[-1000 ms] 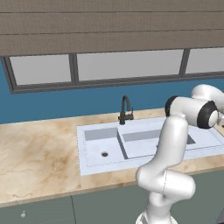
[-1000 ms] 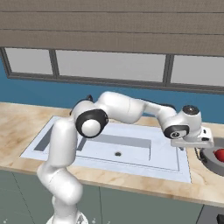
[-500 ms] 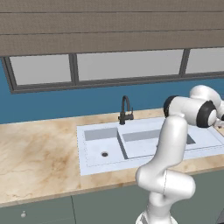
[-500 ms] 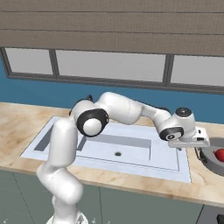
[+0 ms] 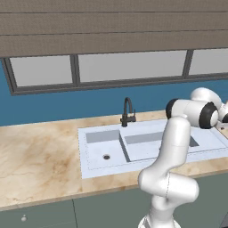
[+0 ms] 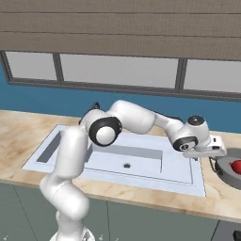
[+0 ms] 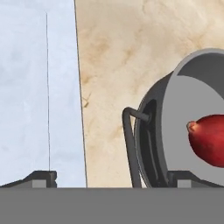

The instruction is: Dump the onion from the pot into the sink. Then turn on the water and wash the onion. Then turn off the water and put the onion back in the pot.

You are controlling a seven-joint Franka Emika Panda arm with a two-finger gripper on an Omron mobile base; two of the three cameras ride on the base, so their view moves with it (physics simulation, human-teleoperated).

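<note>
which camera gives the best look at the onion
The hand view: the onion sits close up, red against the grey inside of the pot, though the picture's right edge cuts it off. The right base view shows it as a small red spot at the far right edge. The left base view adds nothing on it.

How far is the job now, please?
Nothing looks done yet: the onion lies in the pot on the counter, beside the sink. In hand: the open gripper hovers near the pot handle, gripping nothing. Left: dump the onion in the sink, run the faucet, wash, shut off, return it.
</note>
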